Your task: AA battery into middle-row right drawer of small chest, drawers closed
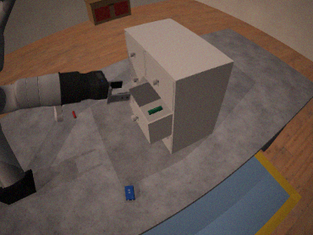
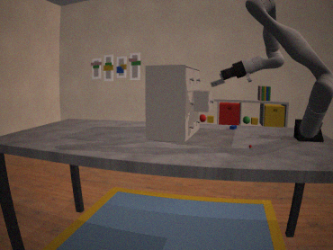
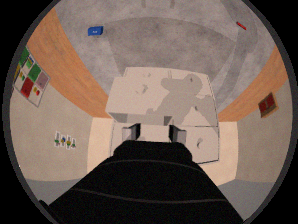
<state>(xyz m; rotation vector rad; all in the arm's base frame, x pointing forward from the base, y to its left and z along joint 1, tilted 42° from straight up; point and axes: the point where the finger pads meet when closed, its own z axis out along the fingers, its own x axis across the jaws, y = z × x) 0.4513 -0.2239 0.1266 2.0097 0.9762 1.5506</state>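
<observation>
- Top view: the gripper (image 1: 119,90) hangs spread wide and empty, toward the arm-base edge from the open drawer (image 1: 153,115); the AA battery (image 1: 155,111) lies inside.
- Exterior view: the drawer front (image 2: 201,101) juts toward the gripper.
- Wrist view: the small chest (image 3: 162,106) sits ahead of the fingers; the battery cannot be made out.

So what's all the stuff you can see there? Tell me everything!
Chest: one, white, standing on the grey table; one drawer on the right pulled out.
Open drawer: one, white with grey inside, sticking out of the chest's front.
Battery: one, green, lying in the open drawer.
Blue block: one, blue, on the table in front of the chest.
Red bit: one, red, small, on the table below the arm.
Table: one, grey top, dark legs.
Shelf: one, by the back wall, holding coloured things.
Gripper: one, dark, open and empty, near the chest's front.
</observation>
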